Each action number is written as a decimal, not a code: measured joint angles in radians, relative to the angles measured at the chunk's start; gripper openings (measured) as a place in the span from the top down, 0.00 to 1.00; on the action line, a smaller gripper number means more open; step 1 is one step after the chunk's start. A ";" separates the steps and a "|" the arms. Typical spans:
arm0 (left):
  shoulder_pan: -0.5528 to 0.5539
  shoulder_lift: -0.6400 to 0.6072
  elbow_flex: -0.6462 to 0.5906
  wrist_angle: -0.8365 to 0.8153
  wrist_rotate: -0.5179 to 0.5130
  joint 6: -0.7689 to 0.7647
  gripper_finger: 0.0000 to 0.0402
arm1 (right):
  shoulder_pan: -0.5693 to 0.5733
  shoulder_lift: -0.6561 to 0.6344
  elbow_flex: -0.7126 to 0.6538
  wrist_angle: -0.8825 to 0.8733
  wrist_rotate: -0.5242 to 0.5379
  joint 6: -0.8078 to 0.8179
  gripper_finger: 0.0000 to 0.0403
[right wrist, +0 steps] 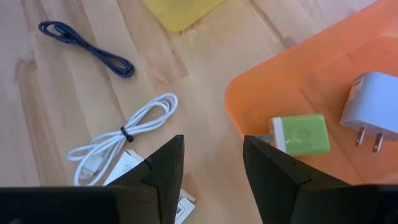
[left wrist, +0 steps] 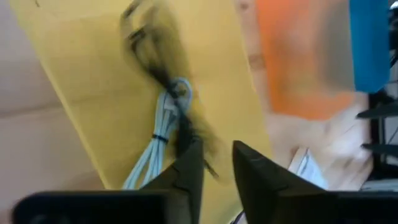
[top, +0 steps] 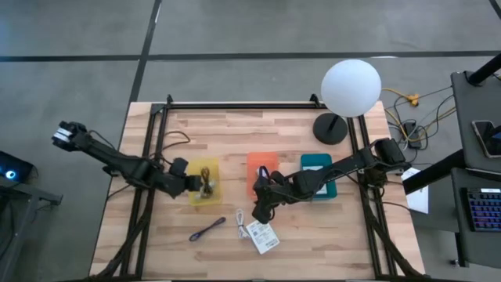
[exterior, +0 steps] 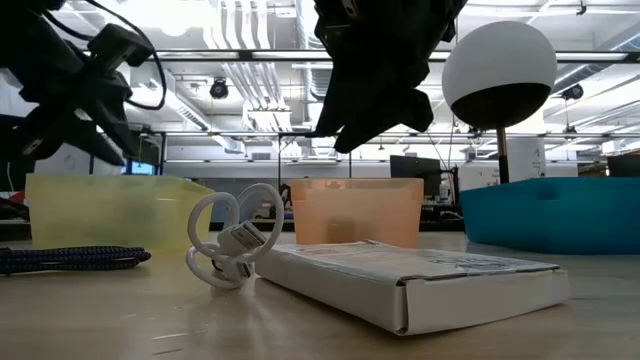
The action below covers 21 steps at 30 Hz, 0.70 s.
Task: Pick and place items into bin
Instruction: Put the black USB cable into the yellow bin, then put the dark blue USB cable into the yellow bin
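My left gripper [left wrist: 217, 168] is open above the yellow bin [top: 205, 182], where a pale cable [left wrist: 158, 134] lies on the bin floor and a dark cable [left wrist: 155, 56] is falling in. My right gripper [right wrist: 211, 168] is open and hangs over the table beside the near edge of the orange bin [top: 262, 167]. A green-and-white cube [right wrist: 301, 134] and a lavender-white plug cube [right wrist: 370, 118] lie in that bin. On the wood rest a coiled white cable [right wrist: 124, 134], a dark blue cable [right wrist: 87, 46] and a flat white printed packet [top: 263, 236].
A teal bin [top: 317, 174] stands to the right of the orange one. A lamp with a white globe [top: 351, 88] rises at the table's far right. Black frame rails [top: 235, 106] run along the far edge and both sides. Bare wood lies at the near left.
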 joint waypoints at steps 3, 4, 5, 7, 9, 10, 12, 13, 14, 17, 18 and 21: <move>0.000 0.018 0.000 -0.001 0.054 0.008 0.72 | 0.000 0.000 0.000 0.000 0.000 0.000 0.62; 0.000 0.019 0.000 0.009 0.070 0.027 0.68 | 0.000 0.000 0.000 -0.001 0.000 0.000 0.62; -0.004 0.017 0.001 0.027 0.080 0.067 0.65 | 0.000 0.000 0.000 0.000 0.000 0.000 0.62; -0.023 0.008 0.031 0.071 0.099 0.178 0.62 | -0.001 0.000 0.000 -0.001 0.000 0.000 0.62; -0.056 0.005 0.097 0.115 0.148 0.329 0.61 | 0.000 0.000 0.000 -0.002 -0.001 0.000 0.62; -0.077 0.016 0.139 0.103 0.172 0.393 0.62 | 0.000 0.000 0.000 -0.003 -0.001 0.000 0.62; -0.134 0.070 0.226 0.044 0.200 0.500 0.65 | 0.000 0.000 0.000 -0.009 -0.001 0.000 0.62; -0.166 0.105 0.271 -0.004 0.202 0.543 0.66 | 0.000 0.000 0.000 -0.013 -0.002 0.000 0.62; -0.201 0.148 0.312 -0.055 0.203 0.586 0.68 | 0.000 0.000 0.000 -0.013 -0.002 0.000 0.62; -0.294 0.317 0.416 -0.174 0.205 0.641 0.71 | 0.000 0.000 -0.004 -0.014 -0.002 0.000 0.62; -0.315 0.378 0.442 -0.190 0.207 0.640 0.71 | 0.000 0.000 -0.006 -0.013 -0.002 0.000 0.62; -0.345 0.542 0.505 -0.204 0.217 0.564 0.70 | 0.000 0.000 -0.011 -0.013 -0.003 0.000 0.62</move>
